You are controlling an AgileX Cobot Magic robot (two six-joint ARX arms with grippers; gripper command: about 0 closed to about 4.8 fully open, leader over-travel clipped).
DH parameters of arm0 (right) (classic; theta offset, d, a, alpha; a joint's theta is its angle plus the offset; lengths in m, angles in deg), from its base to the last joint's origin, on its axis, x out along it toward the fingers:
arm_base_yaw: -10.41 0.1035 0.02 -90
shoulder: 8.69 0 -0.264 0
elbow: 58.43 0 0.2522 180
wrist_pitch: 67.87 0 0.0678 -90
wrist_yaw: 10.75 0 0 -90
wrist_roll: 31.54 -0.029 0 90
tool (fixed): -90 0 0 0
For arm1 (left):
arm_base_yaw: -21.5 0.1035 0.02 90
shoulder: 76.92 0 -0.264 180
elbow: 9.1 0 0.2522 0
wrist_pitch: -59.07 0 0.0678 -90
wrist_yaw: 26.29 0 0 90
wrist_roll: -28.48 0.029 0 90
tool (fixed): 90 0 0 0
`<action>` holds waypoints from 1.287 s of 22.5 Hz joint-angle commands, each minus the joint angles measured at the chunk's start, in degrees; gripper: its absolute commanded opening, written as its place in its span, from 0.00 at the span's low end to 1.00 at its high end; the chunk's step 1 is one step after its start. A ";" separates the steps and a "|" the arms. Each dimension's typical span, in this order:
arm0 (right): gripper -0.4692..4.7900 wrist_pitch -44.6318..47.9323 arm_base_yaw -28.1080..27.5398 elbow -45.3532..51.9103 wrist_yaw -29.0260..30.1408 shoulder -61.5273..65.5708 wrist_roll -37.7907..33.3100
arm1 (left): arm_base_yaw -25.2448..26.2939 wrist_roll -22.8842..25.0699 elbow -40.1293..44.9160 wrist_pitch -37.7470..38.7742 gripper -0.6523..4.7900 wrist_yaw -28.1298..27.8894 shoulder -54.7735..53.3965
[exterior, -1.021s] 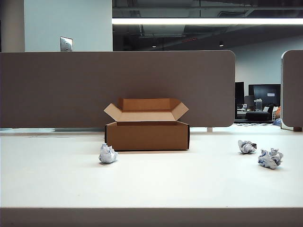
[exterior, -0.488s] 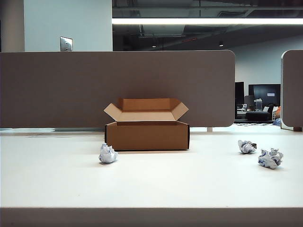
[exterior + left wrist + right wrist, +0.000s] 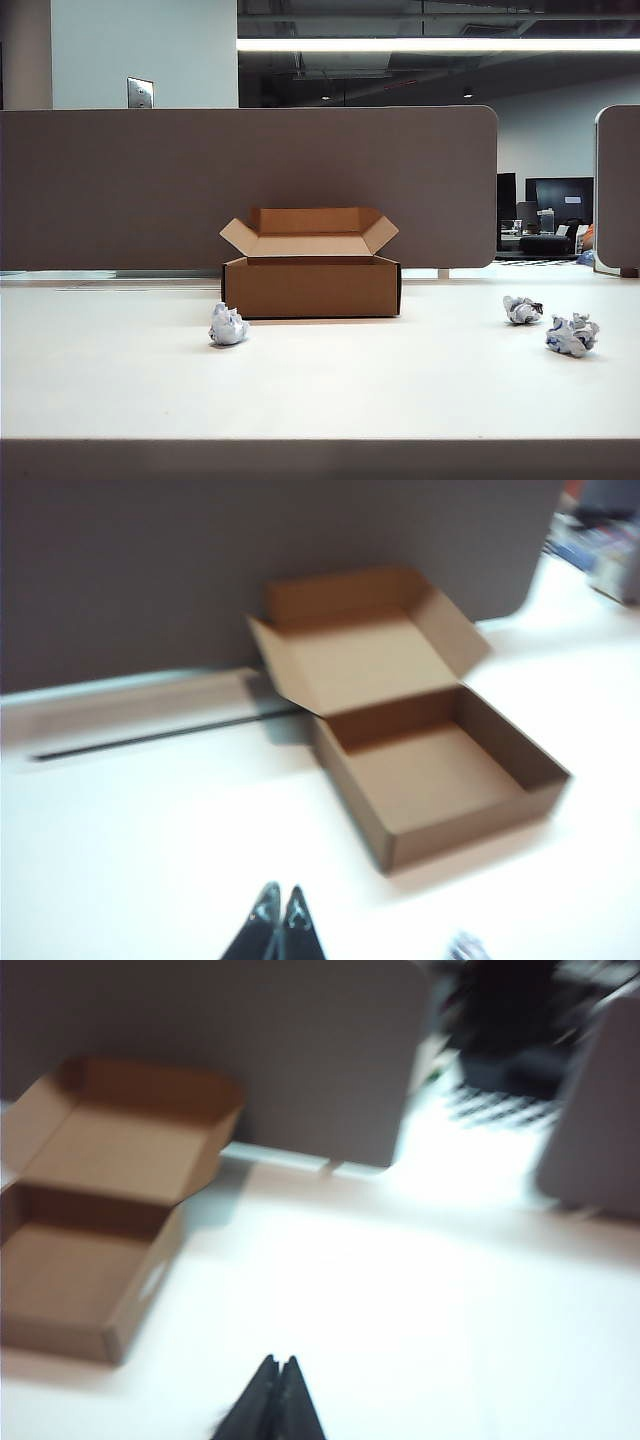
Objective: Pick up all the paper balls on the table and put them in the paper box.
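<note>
Three paper balls lie on the off-white table (image 3: 320, 390): one (image 3: 228, 325) just left of the paper box's front, two (image 3: 521, 310) (image 3: 571, 335) far right. The brown paper box (image 3: 311, 285) stands open against the partition, flaps spread, and looks hollow inside in the left wrist view (image 3: 430, 770) and the right wrist view (image 3: 70, 1270). Neither arm shows in the exterior view. My left gripper (image 3: 281, 892) is shut with nothing in it, above bare table short of the box; a paper ball (image 3: 466, 947) peeks in nearby. My right gripper (image 3: 279, 1362) is shut and holds nothing, over bare table beside the box.
A grey-brown partition panel (image 3: 250, 185) stands behind the box, and a second panel (image 3: 617, 190) at the far right. The table's front edge (image 3: 320, 440) runs across the bottom of the exterior view. Both wrist views are blurred.
Nothing has visibly changed in the exterior view; box and paper balls lie where they were.
</note>
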 commanded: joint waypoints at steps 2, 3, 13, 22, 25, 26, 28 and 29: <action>0.08 -1.22 0.09 -0.55 5.01 6.49 -1.42 | -4.04 0.61 -4.68 0.00 0.11 3.17 -9.09; 0.09 -1.38 0.11 -0.55 6.47 7.82 -1.57 | -4.87 1.51 -5.75 0.48 0.11 3.21 -11.15; 0.59 -3.69 6.01 -0.55 2.99 21.90 -4.26 | -14.47 11.85 -15.15 8.72 0.45 0.42 -32.00; 0.81 -3.28 8.37 -0.55 2.23 32.35 -4.42 | -14.80 9.18 -17.86 8.92 0.70 3.76 -45.79; 0.82 -3.32 8.37 -0.55 0.79 34.80 -6.54 | -14.93 8.63 -18.03 8.85 0.70 6.16 -47.67; 0.85 -3.52 8.37 -0.55 0.11 35.67 -7.65 | -15.15 8.17 -18.21 8.85 0.70 6.88 -48.37; 0.85 -4.09 8.37 -0.55 -0.50 36.85 -8.87 | -15.28 7.54 -18.45 8.79 0.70 6.84 -49.64; 0.85 -4.46 8.37 -0.55 -0.74 37.57 -9.25 | -15.43 7.50 -18.64 8.83 0.70 6.91 -50.34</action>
